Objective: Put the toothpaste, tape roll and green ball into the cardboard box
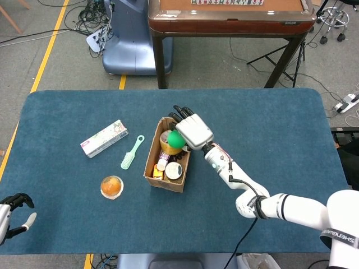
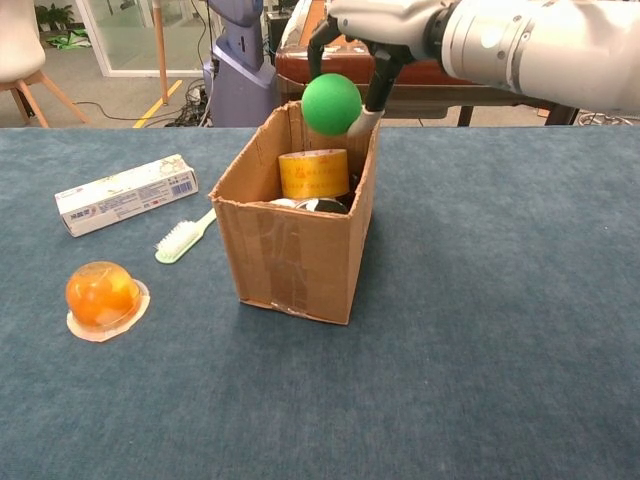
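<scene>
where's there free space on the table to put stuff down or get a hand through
Widest bare cloth: right of the cardboard box, out to the table edge. Another strip runs along the near edge. Crowded: left of the box, where toothpaste box, brush and jelly cup cluster. Right hand holds the green ball over the box.
</scene>
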`<state>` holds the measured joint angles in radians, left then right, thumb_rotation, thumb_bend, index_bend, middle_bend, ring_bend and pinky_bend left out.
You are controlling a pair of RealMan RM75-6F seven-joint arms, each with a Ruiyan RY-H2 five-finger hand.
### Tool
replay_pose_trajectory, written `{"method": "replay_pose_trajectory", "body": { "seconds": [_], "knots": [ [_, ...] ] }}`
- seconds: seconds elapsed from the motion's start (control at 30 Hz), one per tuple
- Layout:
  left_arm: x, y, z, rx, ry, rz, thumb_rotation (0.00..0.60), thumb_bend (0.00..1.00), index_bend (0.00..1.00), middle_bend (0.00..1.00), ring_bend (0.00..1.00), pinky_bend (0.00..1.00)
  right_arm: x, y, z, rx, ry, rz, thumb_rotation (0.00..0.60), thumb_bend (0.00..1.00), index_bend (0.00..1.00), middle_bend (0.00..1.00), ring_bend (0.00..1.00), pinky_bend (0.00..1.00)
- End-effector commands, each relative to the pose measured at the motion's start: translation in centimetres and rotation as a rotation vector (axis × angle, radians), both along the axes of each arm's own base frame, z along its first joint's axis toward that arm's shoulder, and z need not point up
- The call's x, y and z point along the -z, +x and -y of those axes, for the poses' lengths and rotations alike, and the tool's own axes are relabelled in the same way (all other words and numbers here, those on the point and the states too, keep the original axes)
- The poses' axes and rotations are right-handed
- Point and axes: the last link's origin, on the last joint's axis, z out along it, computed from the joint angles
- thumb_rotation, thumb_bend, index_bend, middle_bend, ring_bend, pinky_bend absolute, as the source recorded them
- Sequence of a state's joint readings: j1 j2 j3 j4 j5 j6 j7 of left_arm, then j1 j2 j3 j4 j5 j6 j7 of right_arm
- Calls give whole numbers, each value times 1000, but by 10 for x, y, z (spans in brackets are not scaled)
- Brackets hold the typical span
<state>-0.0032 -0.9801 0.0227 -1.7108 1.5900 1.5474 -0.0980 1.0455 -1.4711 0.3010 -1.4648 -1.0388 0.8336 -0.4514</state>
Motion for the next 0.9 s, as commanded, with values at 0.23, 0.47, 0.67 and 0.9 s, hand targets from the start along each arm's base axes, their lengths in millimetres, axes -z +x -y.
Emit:
{"method": "replay_pose_trajectory", "body": {
  "seconds": [0.23, 0.47, 0.67, 0.9],
  "knots": [
    [0, 0, 1, -2, -1, -2, 600, 274, 514, 437, 454, 651, 6, -1, -3, 7, 10, -18, 600, 0, 110, 179, 0, 143],
    [0, 0, 0, -5, 1, -5, 600, 274, 514, 437, 454, 651, -10, -11, -9, -5, -40, -4, 600, 2, 78, 179, 0, 143],
    [1, -1, -1, -11, 1, -11, 600, 274, 514, 437, 454, 651, -47, -33, -21, 9, -118, -13, 600, 26, 191, 180, 0, 143],
    [3, -1, -2, -5, 5, -11, 600, 274, 517, 437, 454, 651, -96, -81, -47, 88, -201, -109, 600, 28, 281, 191, 5, 143]
  ]
}}
